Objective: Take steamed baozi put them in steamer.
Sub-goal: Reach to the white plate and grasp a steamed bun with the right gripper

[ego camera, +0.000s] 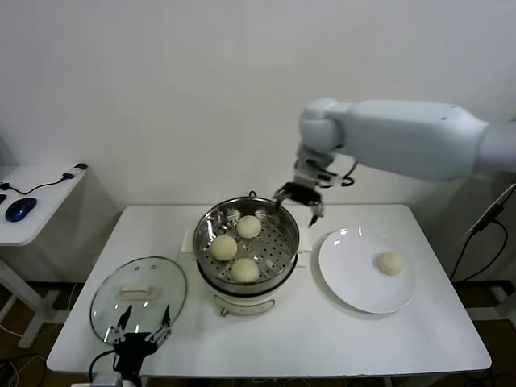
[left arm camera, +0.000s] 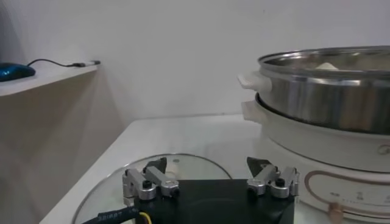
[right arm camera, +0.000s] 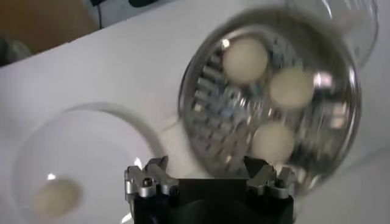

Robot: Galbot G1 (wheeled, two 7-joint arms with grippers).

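Note:
The steamer stands mid-table, a shiny steel pot on a cream base, with three steamed baozi on its perforated floor: one at the back, one on the left, one in front. The same three buns and the steamer's floor show in the right wrist view. A fourth baozi lies on the white plate. My right gripper hangs open and empty above the steamer's back right rim. My left gripper rests open over the glass lid.
The round glass lid with a white handle lies at the table's front left. A side desk with a blue mouse and a cable stands to the left. The wall is close behind the table.

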